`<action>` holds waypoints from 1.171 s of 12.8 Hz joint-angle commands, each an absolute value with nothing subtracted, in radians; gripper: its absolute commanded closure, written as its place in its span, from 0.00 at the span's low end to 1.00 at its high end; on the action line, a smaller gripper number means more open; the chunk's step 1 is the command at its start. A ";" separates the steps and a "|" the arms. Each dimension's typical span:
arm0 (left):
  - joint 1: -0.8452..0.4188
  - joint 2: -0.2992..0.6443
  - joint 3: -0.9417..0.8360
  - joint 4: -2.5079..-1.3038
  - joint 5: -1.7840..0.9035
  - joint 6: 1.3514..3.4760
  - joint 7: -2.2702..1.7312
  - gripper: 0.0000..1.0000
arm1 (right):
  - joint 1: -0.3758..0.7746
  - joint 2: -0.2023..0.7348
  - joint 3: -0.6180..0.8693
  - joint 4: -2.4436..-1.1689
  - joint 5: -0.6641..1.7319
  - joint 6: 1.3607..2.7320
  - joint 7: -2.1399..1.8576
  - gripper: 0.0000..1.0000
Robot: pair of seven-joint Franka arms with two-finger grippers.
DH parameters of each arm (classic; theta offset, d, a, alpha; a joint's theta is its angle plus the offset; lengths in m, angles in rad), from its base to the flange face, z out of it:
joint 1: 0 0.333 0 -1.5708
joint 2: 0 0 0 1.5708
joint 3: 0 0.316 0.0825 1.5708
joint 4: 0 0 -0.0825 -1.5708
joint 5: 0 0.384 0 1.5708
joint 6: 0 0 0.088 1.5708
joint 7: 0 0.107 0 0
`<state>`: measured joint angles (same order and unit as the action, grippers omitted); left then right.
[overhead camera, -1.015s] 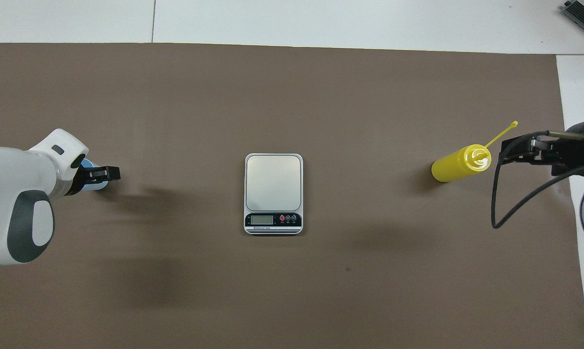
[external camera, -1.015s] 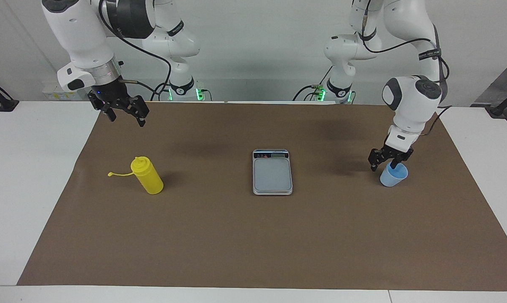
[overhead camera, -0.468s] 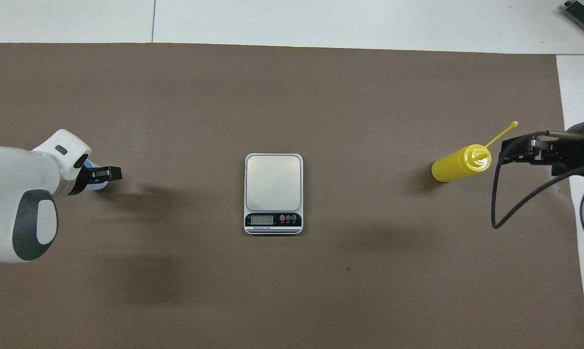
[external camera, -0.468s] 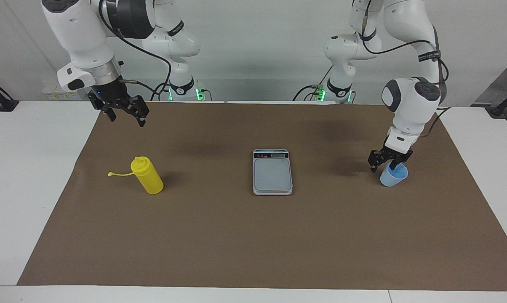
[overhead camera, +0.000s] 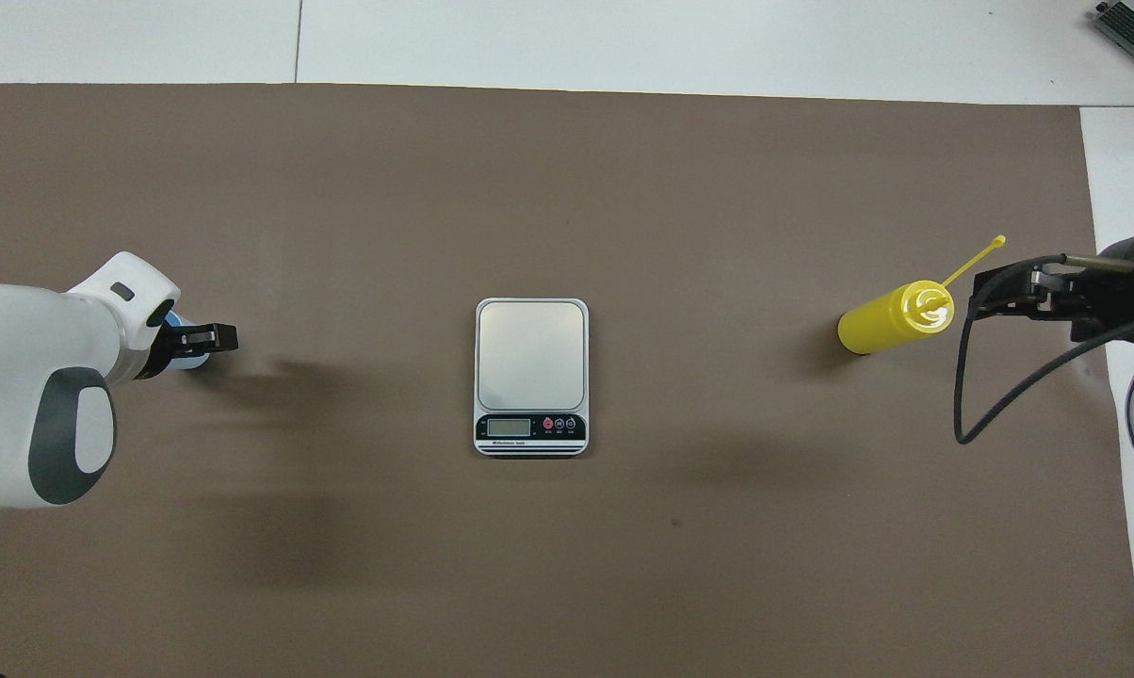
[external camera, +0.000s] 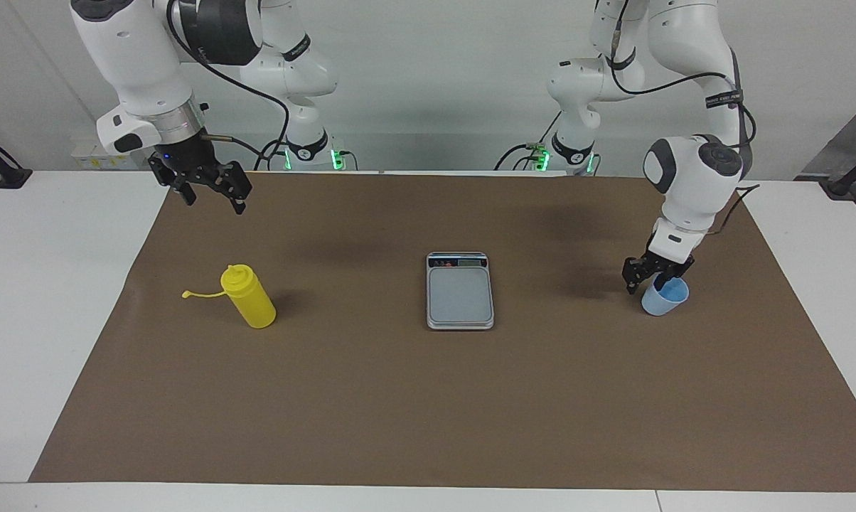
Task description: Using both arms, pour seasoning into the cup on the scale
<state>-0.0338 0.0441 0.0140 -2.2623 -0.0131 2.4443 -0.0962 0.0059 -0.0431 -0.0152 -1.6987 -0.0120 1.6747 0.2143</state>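
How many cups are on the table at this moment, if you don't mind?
1. The light-blue cup stands on the brown mat at the left arm's end, with the left gripper at its rim. None seems hidden.

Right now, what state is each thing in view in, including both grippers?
Seasoning bottle: upright on the mat, cap off and hanging by its strap, untouched.
Cup: upright on the mat, not on the scale.
Scale: plate bare, nothing on it.
Left gripper: down at the cup's rim, one finger inside it; a grip is not clear.
Right gripper: open, raised over the mat, holding nothing.
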 commanded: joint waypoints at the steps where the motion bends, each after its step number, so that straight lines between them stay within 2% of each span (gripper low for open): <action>1: -0.032 0.040 0.017 -2.275 -0.011 2.456 -0.097 0.50 | 0.006 -0.043 -0.020 -1.697 0.003 1.669 0.221 0.00; 4: -0.031 0.040 0.017 -2.275 -0.011 2.456 -0.097 0.65 | 0.006 -0.043 -0.021 -1.697 0.003 1.669 0.221 0.00; 6: -0.029 0.040 0.018 -2.275 -0.011 2.456 -0.097 0.71 | 0.006 -0.043 -0.021 -1.697 0.003 1.669 0.221 0.00; 11: -0.028 0.040 0.020 -2.273 -0.011 2.456 -0.098 0.92 | 0.006 -0.043 -0.021 -1.697 0.003 1.669 0.221 0.00; 15: -0.026 0.043 0.035 -2.261 -0.011 2.457 -0.097 1.00 | 0.006 -0.043 -0.021 -1.697 0.003 1.669 0.221 0.00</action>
<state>-0.0302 0.0371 0.0413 -2.2558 -0.0114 2.4439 -0.0951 0.0059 -0.0431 -0.0152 -1.6987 -0.0120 1.6747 0.2143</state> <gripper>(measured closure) 0.956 0.000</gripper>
